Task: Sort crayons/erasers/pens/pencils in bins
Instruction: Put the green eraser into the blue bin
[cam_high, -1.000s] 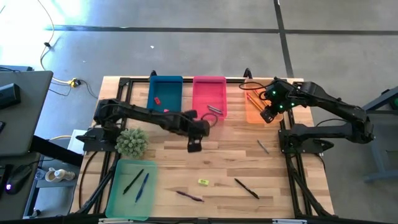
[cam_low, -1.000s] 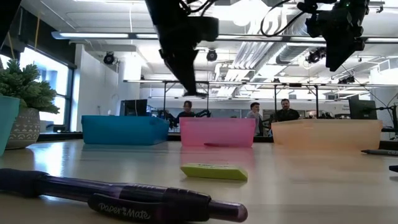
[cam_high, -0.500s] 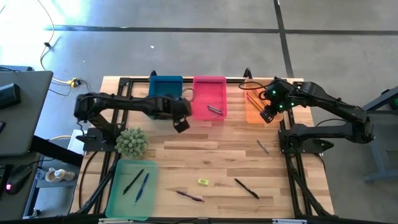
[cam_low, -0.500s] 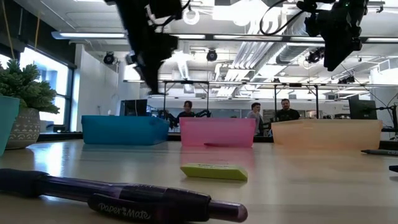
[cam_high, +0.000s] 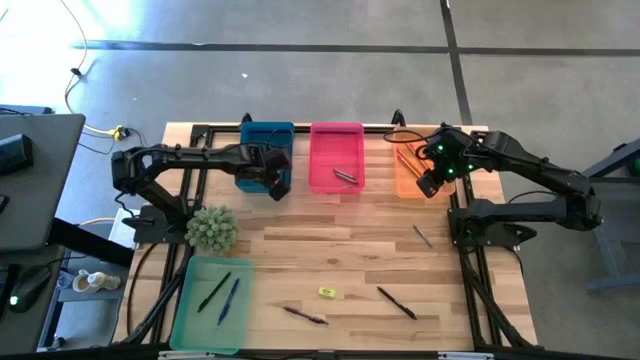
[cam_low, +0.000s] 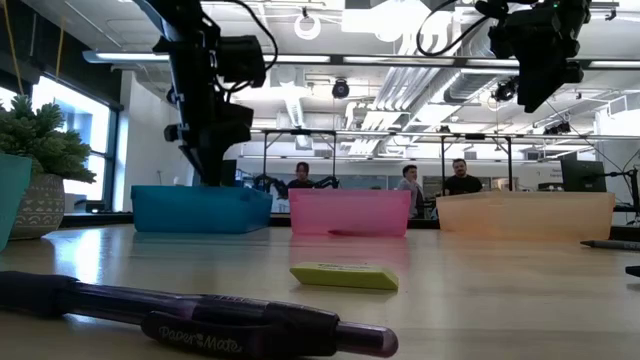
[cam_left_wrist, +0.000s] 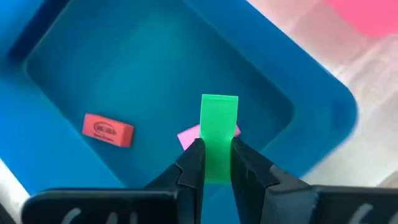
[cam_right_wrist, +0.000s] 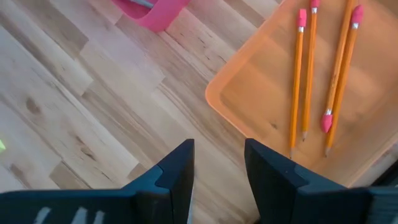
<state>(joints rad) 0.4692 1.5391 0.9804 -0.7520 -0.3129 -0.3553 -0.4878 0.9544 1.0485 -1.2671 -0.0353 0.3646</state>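
My left gripper (cam_high: 278, 186) hangs over the near end of the dark blue bin (cam_high: 262, 150) and is shut on a green eraser (cam_left_wrist: 219, 134). A red eraser (cam_left_wrist: 108, 130) and a pink eraser (cam_left_wrist: 186, 137) lie on the bin's floor. My right gripper (cam_high: 430, 186) is open and empty above the near left corner of the orange bin (cam_high: 410, 170), which holds several pencils (cam_right_wrist: 301, 74). A yellow eraser (cam_high: 326, 292), a purple pen (cam_high: 305, 315), a black pen (cam_high: 397, 302) and a short grey crayon (cam_high: 423, 235) lie on the table. My left gripper pinches the green eraser by its two long side edges (cam_left_wrist: 217, 168) between its two fingers, at the end nearer the wrist. The fingers point down and lie along the eraser. The eraser sticks out past the fingertips, clear of the blue bin's floor.
The pink bin (cam_high: 336, 157), with crayons in it, stands between the blue and orange bins. The mint green bin (cam_high: 212, 300) at the near left holds two pens (cam_high: 228, 298). A spiky green plant (cam_high: 211, 228) stands at the left.
My left gripper has swung from the middle of the table toward the far left and now stands over the near end of the blue bin.
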